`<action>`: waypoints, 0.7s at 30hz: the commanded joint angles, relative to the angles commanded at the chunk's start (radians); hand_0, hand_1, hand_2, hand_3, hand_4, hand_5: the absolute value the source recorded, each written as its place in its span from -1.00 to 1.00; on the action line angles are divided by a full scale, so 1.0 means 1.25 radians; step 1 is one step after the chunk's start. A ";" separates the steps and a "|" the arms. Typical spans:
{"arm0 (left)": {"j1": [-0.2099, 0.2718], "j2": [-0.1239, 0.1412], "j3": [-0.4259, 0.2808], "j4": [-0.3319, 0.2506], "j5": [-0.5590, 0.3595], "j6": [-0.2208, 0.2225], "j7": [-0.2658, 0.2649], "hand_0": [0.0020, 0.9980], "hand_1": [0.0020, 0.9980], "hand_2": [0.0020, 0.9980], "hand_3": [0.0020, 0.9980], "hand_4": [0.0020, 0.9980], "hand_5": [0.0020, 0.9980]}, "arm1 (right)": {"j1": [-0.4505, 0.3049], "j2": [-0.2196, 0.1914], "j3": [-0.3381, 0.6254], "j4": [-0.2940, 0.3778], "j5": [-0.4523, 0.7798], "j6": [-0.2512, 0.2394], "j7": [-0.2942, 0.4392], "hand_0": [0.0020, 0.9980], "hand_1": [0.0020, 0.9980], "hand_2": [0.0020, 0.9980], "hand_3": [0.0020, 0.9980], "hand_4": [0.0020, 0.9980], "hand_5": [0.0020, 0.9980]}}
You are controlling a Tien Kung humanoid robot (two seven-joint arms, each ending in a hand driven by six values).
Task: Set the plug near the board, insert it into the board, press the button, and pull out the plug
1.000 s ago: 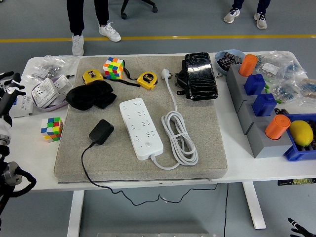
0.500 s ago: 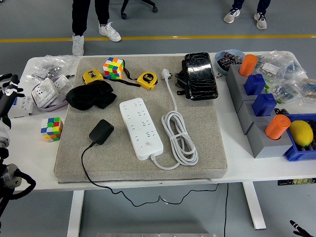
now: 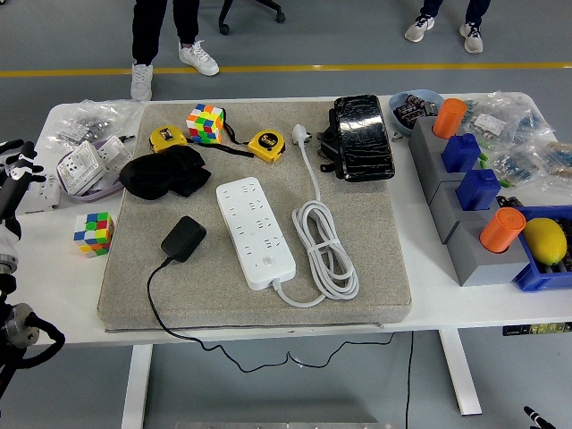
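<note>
The black plug (image 3: pixel 183 238) lies on the grey mat (image 3: pixel 375 277), left of the white power board (image 3: pixel 255 231), with its black cable (image 3: pixel 154 308) running off the mat's front edge. The board lies lengthwise at the mat's middle, its button end nearest me. My left hand (image 3: pixel 16 163) hangs at the picture's left edge, well away from the plug, fingers loosely spread and holding nothing. Only a sliver of my right hand (image 3: pixel 537 416) shows at the bottom right corner, below the table.
The board's own white cord (image 3: pixel 327 252) is coiled to its right. A black eye mask (image 3: pixel 164 172), two yellow tape measures (image 3: pixel 265 145), a colour cube and a black pouch (image 3: pixel 362 137) lie on the mat; another colour cube and grey blocks (image 3: pixel 465 223) with orange cups are beside it. People's legs stand beyond the table.
My left arm has drifted slightly left and down at the edge. My right hand has sunk lower in the corner. Nothing on the table has moved.
</note>
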 joint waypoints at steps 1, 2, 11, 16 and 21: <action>0.001 0.001 0.001 0.000 -0.001 0.000 0.001 -0.39 -0.20 -0.05 0.06 0.60 -0.36 | 0.000 0.000 0.000 0.000 0.000 0.001 -0.002 0.13 0.28 0.21 0.10 0.89 0.06; 0.001 0.001 0.002 -0.001 -0.002 0.000 0.001 -0.39 -0.20 -0.05 0.06 0.60 -0.36 | 0.000 0.001 -0.001 -0.001 0.001 0.003 -0.005 0.13 0.28 0.21 0.10 0.89 0.06; 0.000 0.000 0.004 -0.007 -0.003 0.001 0.005 -0.39 -0.20 -0.05 0.06 0.59 -0.36 | 0.001 0.003 0.002 -0.003 0.001 0.008 -0.015 0.14 0.28 0.21 0.10 0.89 0.06; 0.014 0.004 0.002 -0.010 -0.003 0.003 0.006 -0.39 -0.20 -0.05 0.06 0.59 -0.37 | 0.001 0.004 -0.006 -0.009 0.011 0.011 -0.020 0.14 0.28 0.21 0.10 0.89 0.06; 0.014 0.010 0.007 -0.010 -0.007 0.003 0.009 -0.39 -0.20 -0.05 0.06 0.59 -0.37 | -0.001 0.007 -0.013 -0.012 0.018 0.015 -0.024 0.14 0.28 0.21 0.10 0.90 0.06</action>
